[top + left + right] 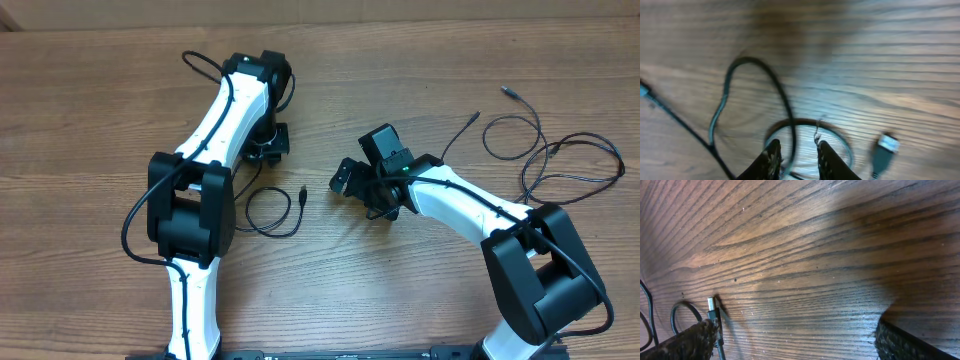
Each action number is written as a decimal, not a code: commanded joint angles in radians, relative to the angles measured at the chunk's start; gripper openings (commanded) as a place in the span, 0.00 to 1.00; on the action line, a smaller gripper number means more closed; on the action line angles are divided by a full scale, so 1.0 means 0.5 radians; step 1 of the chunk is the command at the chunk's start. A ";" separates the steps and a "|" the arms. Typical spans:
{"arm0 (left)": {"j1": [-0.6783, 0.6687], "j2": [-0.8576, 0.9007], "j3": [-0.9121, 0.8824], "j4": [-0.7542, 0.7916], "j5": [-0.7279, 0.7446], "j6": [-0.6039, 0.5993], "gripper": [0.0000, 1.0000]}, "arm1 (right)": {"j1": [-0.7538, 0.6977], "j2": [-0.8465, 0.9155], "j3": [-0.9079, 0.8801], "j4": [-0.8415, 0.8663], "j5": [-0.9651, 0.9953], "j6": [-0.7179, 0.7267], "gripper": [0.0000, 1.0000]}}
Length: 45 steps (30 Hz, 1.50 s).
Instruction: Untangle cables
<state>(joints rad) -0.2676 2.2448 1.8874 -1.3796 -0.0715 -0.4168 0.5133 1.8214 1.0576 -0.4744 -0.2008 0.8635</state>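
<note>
A small black cable loop [270, 212] with a plug end [302, 192] lies on the wood table between the arms. Larger loose cable loops [545, 155] lie at the right, with plug ends further back [505, 91]. My left gripper [268, 148] hangs just behind the small loop. In the blurred left wrist view its fingers [797, 156] are apart, with a strand of the cable [782, 100] passing between them and a plug [885, 150] to the right. My right gripper [362, 192] is wide open and empty [795, 340], with a plug tip [713, 309] beside its left finger.
The wooden table [420, 60] fills every view. The thick black arm cables run along both white arms. The left arm's elbow joint stands close to the small loop.
</note>
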 commanded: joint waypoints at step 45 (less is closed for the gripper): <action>0.488 -0.513 0.877 0.197 0.181 -0.064 0.04 | 0.008 -0.008 -0.019 0.033 0.071 -0.014 1.00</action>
<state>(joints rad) 0.0212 1.9072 2.3833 -1.2549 0.0315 -0.4606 0.5133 1.8214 1.0580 -0.4633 -0.1783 0.8627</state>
